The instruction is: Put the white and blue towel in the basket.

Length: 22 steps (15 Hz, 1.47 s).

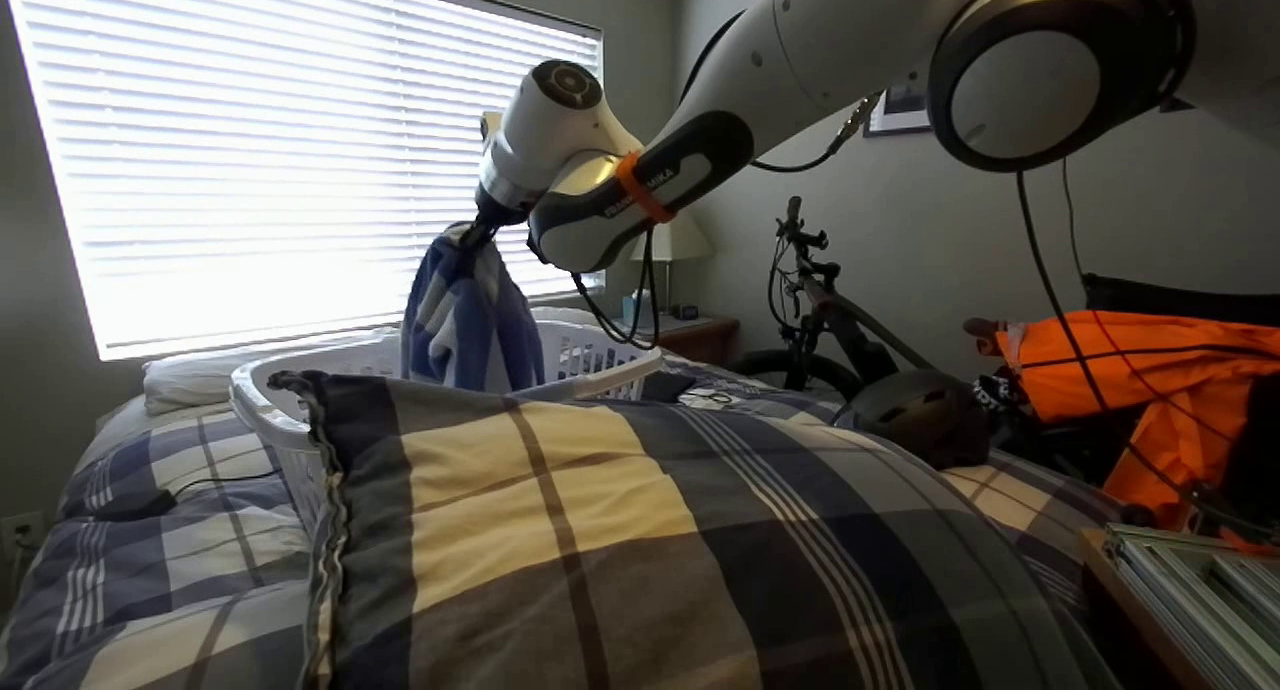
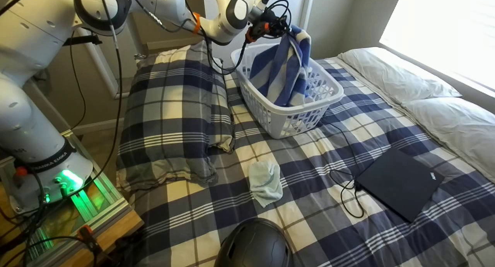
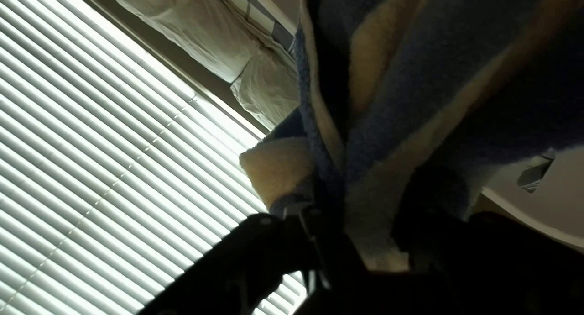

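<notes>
The white and blue towel (image 1: 470, 315) hangs from my gripper (image 1: 482, 232) in both exterior views. The towel (image 2: 285, 75) hangs down into the white laundry basket (image 2: 267, 106), with its upper part above the rim. The basket (image 1: 262, 410) stands upright on the bed, partly hidden behind a pillow. My gripper (image 2: 287, 30) is above the basket. In the wrist view the dark fingers of the gripper (image 3: 358, 228) are on both sides of the bunched towel (image 3: 388, 109). Part of the basket (image 3: 529, 221) shows at the right edge there.
A large plaid pillow (image 1: 620, 530) stands beside the basket; it also shows in an exterior view (image 2: 170, 116). A pale green cloth (image 2: 266, 182), a black helmet (image 2: 257, 245) and a dark laptop (image 2: 400, 183) with a cable lie on the bed. White pillows (image 2: 398, 71) line the window side.
</notes>
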Motion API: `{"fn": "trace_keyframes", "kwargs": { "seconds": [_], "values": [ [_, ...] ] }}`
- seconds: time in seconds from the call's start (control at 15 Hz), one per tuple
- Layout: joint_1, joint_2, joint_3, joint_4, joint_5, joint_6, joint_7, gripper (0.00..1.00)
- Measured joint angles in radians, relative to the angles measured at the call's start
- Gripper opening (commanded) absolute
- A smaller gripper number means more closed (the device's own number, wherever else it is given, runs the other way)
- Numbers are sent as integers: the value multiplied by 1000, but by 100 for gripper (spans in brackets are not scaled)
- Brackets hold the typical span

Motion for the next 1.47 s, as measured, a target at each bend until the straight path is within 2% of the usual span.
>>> {"fn": "trace_keyframes", "kwargs": {
  "seconds": [0.27,0.33,0.53,0.73,1.07,1.2,1.47],
  "values": [
    [-2,-48,62,-1,1,-102,-51,95],
    [-2,-71,85,-2,4,-158,-73,99],
    [-9,-147,173,-4,27,-372,-117,100],
    [-24,-205,234,-4,50,-577,-117,100],
    [-44,-259,255,-4,140,-845,-89,100],
    [-50,-275,255,-4,186,-932,-65,100],
    [-49,-273,254,-3,189,-939,-64,100]
  ]
}}
